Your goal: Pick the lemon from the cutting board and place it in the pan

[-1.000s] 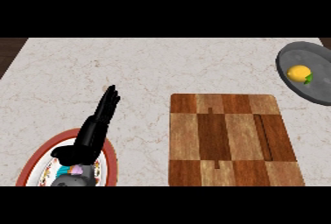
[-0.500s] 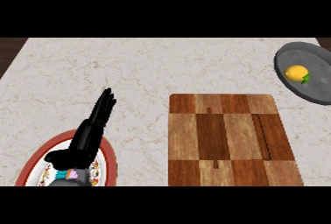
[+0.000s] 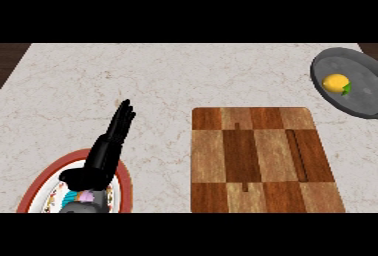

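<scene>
The yellow lemon (image 3: pixel 336 82) with a green leaf lies inside the dark grey pan (image 3: pixel 362 102) at the counter's far right. The chequered wooden cutting board (image 3: pixel 258 160) sits bare at the lower right. My left hand (image 3: pixel 103 150) shows at the lower left, fingers straight and pointing up, resting open over a plate. It is far from the lemon and the pan. My right hand is out of the picture.
A white plate with a red rim (image 3: pixel 44 182) lies under my left forearm at the bottom left. The pale marble counter (image 3: pixel 184 75) stretches between plate, board and pan; a dark edge shows along its far left.
The view has shifted a little, so pan, board and plate sit slightly differently in the picture. My left hand stays open over the plate; the lemon stays in the pan.
</scene>
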Controlling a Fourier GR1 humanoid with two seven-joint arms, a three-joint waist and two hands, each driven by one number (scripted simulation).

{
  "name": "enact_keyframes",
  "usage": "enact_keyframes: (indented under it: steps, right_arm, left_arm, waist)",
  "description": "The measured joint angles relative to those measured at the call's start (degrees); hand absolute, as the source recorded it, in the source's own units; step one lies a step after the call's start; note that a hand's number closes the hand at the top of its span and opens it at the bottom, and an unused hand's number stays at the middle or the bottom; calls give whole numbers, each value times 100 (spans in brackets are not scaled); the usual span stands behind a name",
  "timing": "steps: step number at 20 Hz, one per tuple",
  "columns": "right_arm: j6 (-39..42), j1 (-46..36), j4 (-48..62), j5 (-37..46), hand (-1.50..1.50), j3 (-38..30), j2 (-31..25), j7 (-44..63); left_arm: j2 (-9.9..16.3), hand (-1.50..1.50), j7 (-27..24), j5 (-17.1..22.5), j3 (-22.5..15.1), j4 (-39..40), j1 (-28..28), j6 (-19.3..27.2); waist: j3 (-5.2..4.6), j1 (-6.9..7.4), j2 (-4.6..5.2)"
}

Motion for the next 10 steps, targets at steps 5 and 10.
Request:
enact_keyframes:
  steps: [5, 10]
  right_arm:
    - [-84, 118, -45, -80, -150, 140, -58, -8]
    - [-197, 169, -60, -125, -150, 311, -51, -3]
  left_arm:
    - [37, 0, -28, 44, 99, 72, -47, -54]
    - [8, 0, -9, 28, 93, 65, -25, -62]
  waist:
    - [-3, -11, -5]
    - [-3, -9, -6]
